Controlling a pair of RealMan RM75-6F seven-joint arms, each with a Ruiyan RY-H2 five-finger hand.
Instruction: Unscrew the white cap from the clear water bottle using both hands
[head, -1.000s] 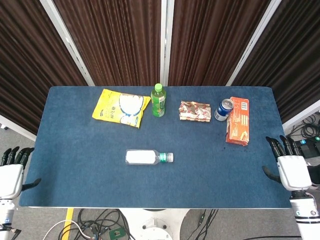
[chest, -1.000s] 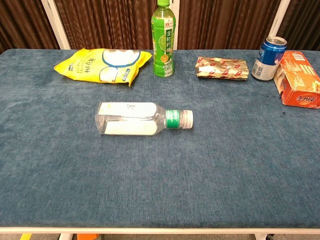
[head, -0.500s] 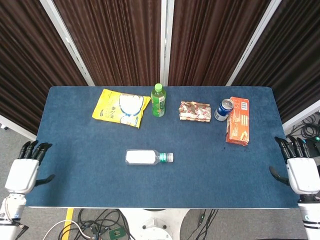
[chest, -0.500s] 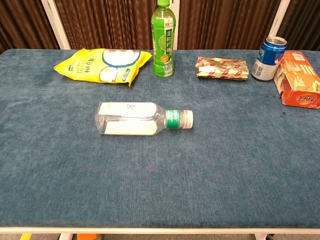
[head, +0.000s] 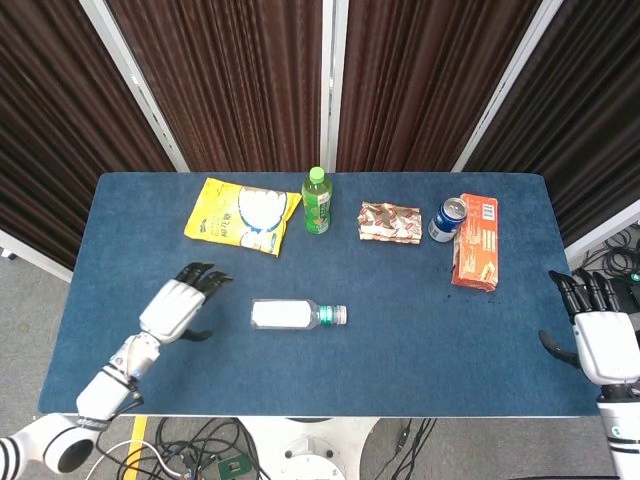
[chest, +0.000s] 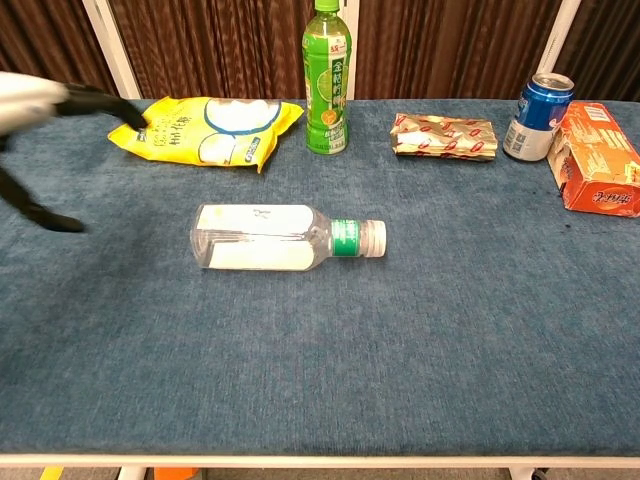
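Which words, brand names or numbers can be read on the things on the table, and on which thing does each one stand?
None can be read for certain.
Yellow snack bag: print too blurred.
Green bottle: label characters too small.
Clear water bottle: faint mark, unreadable.
Foil packet: pattern only.
Blue can: no legible text.
Orange box: white lettering too blurred.

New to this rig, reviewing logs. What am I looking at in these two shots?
A two-armed robot at a blue table. One camera looks down from its head, the other looks forward from its chest. Its left hand is over the table, open, beside the clear bottle, which lies on its side with its white cap on. The right hand waits off the table's edge, also empty. Behind: a yellow bag, green bottle, wrapped snack, blue can and orange box.
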